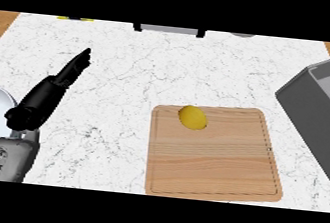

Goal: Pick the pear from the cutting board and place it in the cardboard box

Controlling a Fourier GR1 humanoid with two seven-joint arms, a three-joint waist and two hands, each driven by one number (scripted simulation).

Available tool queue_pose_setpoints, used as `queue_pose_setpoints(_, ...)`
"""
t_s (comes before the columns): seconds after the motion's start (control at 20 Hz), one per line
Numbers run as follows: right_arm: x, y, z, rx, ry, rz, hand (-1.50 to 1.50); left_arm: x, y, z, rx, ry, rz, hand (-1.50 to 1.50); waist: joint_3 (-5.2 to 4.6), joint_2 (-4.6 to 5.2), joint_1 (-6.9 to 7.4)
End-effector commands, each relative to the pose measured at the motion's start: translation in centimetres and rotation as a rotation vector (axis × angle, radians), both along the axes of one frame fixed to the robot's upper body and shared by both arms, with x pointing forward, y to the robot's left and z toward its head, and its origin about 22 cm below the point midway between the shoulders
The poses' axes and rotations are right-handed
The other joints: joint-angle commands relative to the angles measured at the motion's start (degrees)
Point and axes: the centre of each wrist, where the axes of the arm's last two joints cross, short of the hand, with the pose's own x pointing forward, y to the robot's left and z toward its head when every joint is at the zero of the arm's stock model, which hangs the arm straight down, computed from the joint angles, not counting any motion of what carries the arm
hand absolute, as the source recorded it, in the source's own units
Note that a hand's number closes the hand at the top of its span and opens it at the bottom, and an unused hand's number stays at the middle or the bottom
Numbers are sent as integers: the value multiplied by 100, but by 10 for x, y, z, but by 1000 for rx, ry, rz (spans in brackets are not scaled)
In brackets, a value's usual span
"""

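Fingers point(80, 64) of the black left hand point(51, 90) stretch out straight and close together, holding nothing, pointing away over the white marbled tabletop point(164, 68) at the view's left, well apart from the fruit. Near the far left corner of the pale rectangular wooden cutting board point(215, 161) lies the small yellow rounded pear point(192, 117), untouched. At the right edge stands the grey open-topped box point(320, 113), with bare tabletop between it and the board; the right hand's black fingertips show at the upper right edge.
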Motion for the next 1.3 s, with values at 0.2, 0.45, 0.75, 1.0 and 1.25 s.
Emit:
queue_pose_setpoints(0.2,-12,-67,-21,120,357,-36,150,-3,-8,-1,8,-16,-11,0,6,37,114)
queue_pose_setpoints(0.45,-44,-117,-38,133,471,20,150,3,-10,4,4,-34,-13,0,11,43,57)
queue_pose_setpoints(0.75,-47,-125,-48,211,635,98,-150,-9,6,0,3,-5,-11,0,9,29,102)
queue_pose_setpoints(1.0,-62,-143,-42,237,510,262,-150,7,-12,2,0,-12,-5,0,17,48,36)
queue_pose_setpoints(1.25,-39,-125,-26,528,-44,343,-150,0,-7,2,-1,-19,1,0,41,-12,-52)
